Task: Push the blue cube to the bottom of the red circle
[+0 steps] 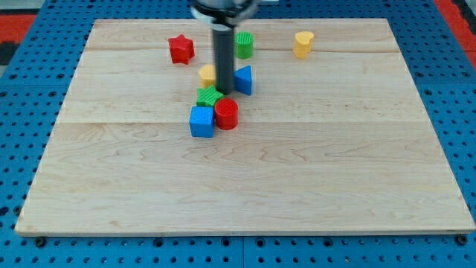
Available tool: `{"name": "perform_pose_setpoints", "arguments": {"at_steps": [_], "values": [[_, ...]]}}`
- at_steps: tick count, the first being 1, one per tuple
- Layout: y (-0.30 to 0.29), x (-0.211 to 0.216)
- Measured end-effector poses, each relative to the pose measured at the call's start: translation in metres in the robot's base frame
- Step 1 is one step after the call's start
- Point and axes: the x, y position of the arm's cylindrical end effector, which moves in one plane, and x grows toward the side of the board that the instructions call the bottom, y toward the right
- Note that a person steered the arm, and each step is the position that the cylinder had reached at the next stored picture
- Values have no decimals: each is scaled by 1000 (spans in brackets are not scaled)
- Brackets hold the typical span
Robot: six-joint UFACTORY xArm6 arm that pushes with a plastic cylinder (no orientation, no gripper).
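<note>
The blue cube [201, 122] sits near the board's middle, touching the left side of the red circle [227, 115]. A green block [209, 96] lies just above them both. My tip [224, 92] is at the end of the dark rod, right above the red circle and beside the green block's right edge. A blue triangular block [244, 80] is just to the right of the rod, and a yellow block [207, 74] is partly hidden behind the rod on its left.
A red star [181, 49] lies at the upper left, a green cylinder-like block [245, 45] at top centre, and a yellow heart-shaped block [303, 44] at the upper right. The wooden board [335, 171] rests on a blue pegboard.
</note>
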Motion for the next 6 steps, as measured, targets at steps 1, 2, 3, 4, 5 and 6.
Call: {"name": "perform_pose_setpoints", "arguments": {"at_steps": [1, 2, 3, 4, 5, 6], "values": [[-17, -7], [-82, -5], [-50, 27], [-55, 55], [-35, 58], [-5, 89]]}}
